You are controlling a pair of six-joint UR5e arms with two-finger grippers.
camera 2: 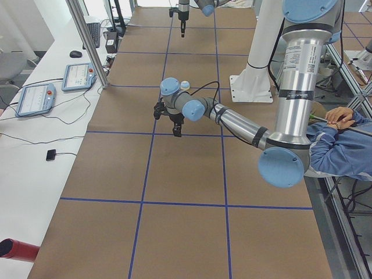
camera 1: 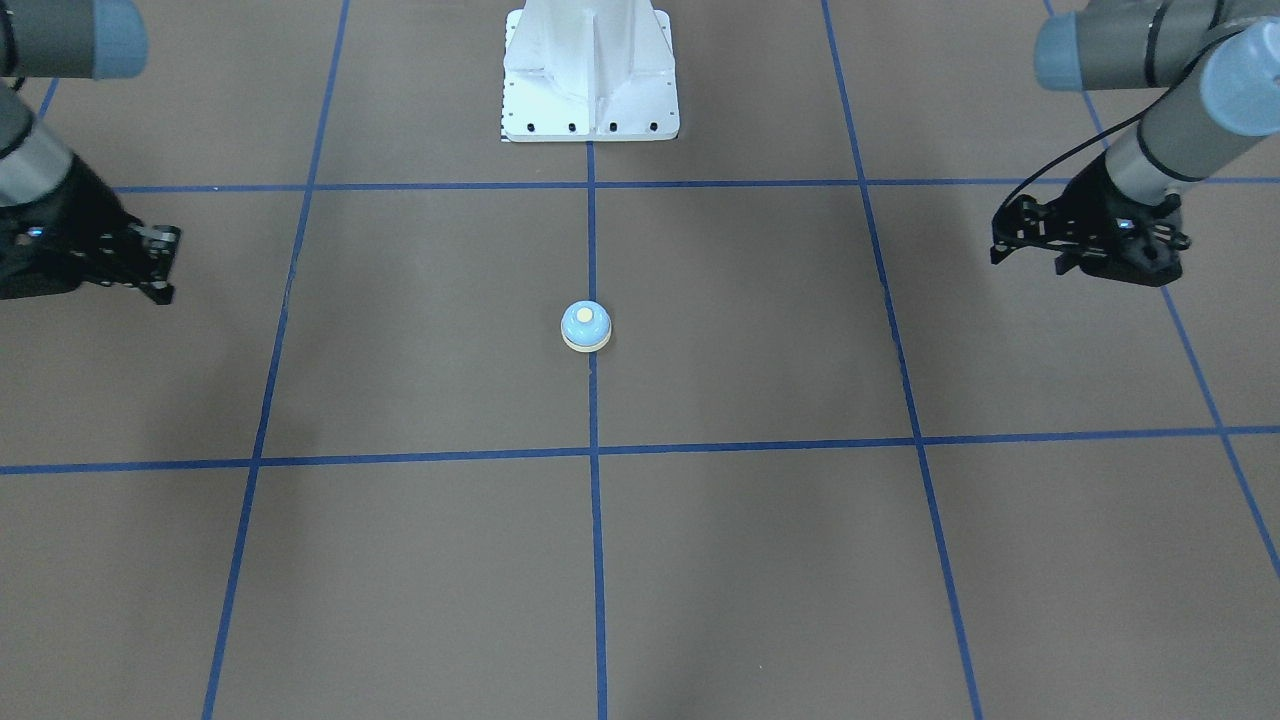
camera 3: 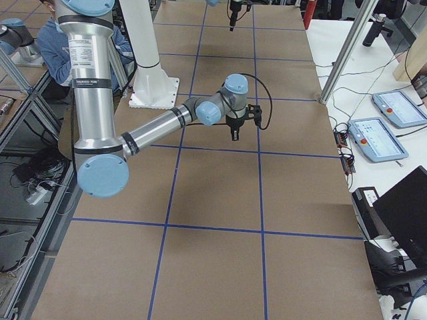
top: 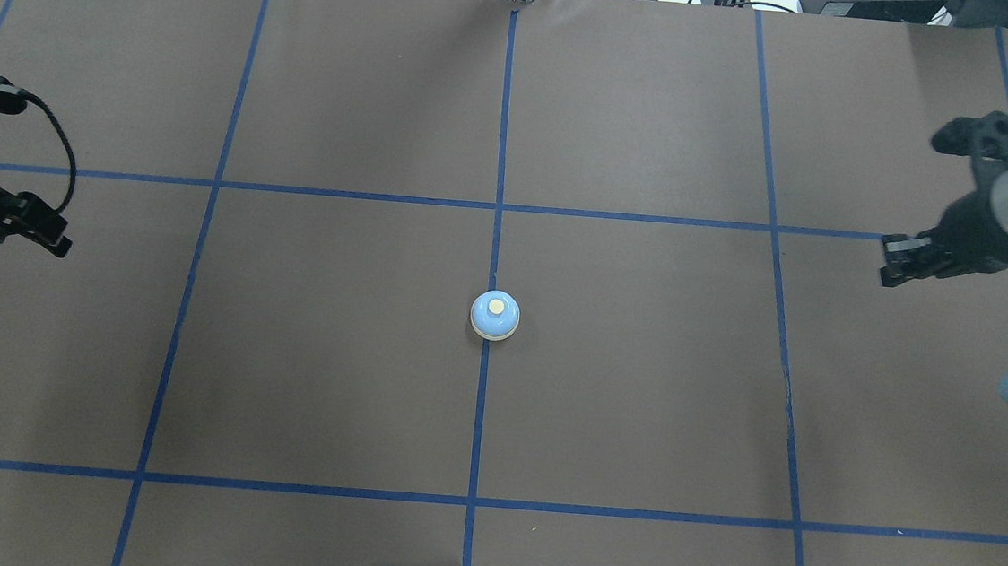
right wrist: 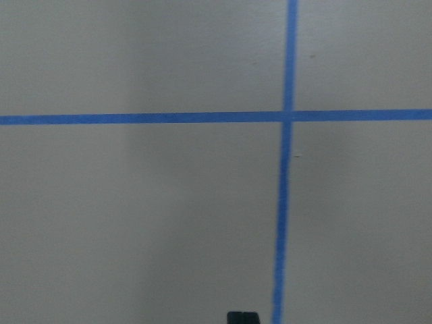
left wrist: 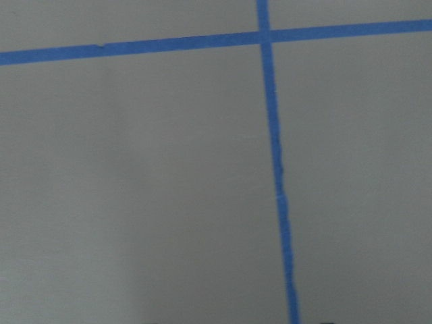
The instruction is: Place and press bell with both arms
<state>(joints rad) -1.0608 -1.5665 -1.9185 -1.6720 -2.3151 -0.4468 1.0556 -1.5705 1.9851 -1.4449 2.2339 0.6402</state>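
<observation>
Bell [top: 494, 315] sits between and well apart from left gripper [top: 57, 242] and right gripper [top: 889, 263]; the left jaws are open, the right closed, both holding nothing.

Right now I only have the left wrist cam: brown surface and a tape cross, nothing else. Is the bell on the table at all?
Observer: Yes. The bell stands upright on the centre tape line, about the middle of the table.
Operator: Anything touching it?
Observer: No. The left gripper hangs far out over the table's left side, holding nothing.
Operator: Right arm?
Observer: The right gripper hangs far out over the opposite side, also empty.
</observation>
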